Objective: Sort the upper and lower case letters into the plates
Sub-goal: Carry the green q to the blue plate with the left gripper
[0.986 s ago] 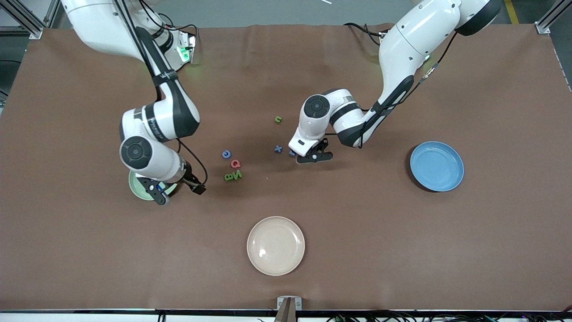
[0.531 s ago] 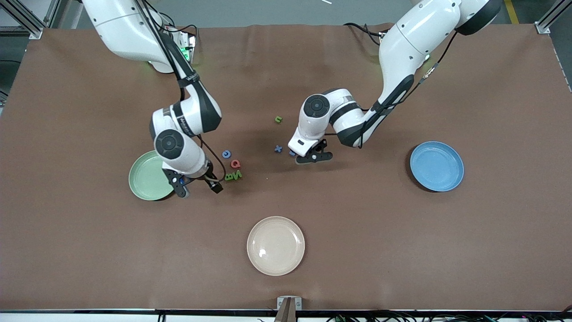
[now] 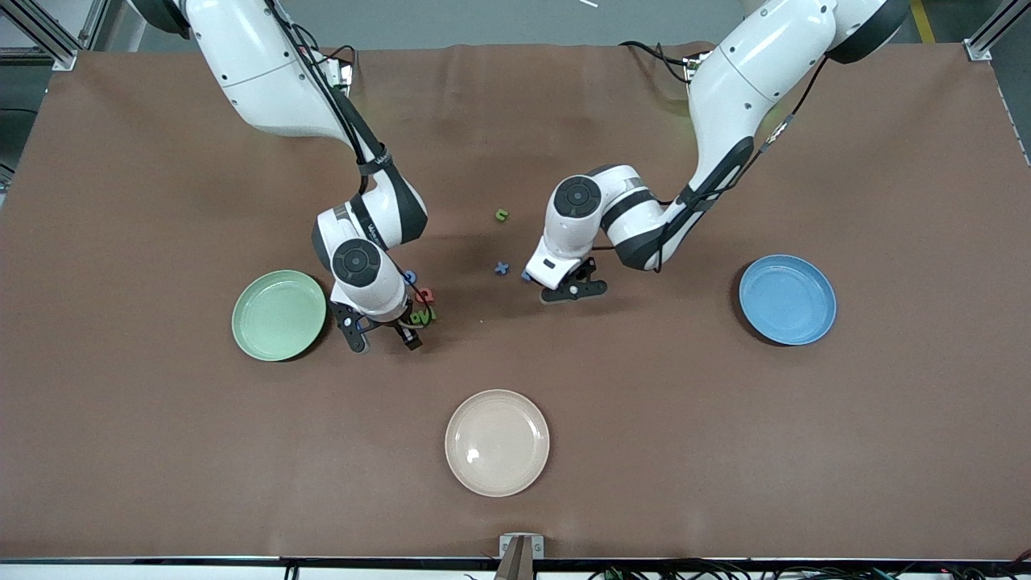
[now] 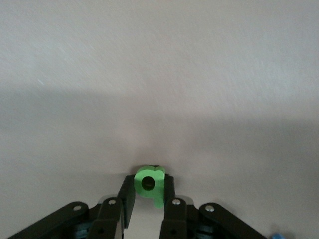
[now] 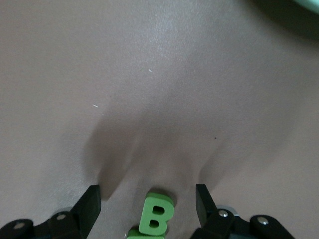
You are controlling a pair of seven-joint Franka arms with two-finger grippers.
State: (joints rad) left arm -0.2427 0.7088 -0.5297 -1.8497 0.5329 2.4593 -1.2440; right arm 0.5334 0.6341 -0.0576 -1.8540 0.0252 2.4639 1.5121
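Observation:
My right gripper (image 3: 383, 337) is open and low over the table beside the mint green plate (image 3: 279, 315). In the right wrist view the green B (image 5: 155, 214) lies between its open fingers (image 5: 92, 201), touching another green letter. The B (image 3: 420, 316), the red Q (image 3: 425, 296) and a blue letter (image 3: 411, 276) lie by that hand. My left gripper (image 3: 572, 290) is shut on a green p (image 4: 149, 183) just above the table at mid-table. A blue x (image 3: 502, 267) and a green n (image 3: 502, 214) lie near it. The blue plate (image 3: 787, 299) is empty.
A cream-white plate (image 3: 497, 442) sits nearer to the front camera, mid-table. A small blue letter (image 3: 525, 276) lies partly hidden under the left hand. The mint plate's rim shows in the right wrist view (image 5: 311, 4).
My right arm swung from over the mint plate to the cluster of letters beside it. My left gripper shifted slightly toward the front camera and closed on the p.

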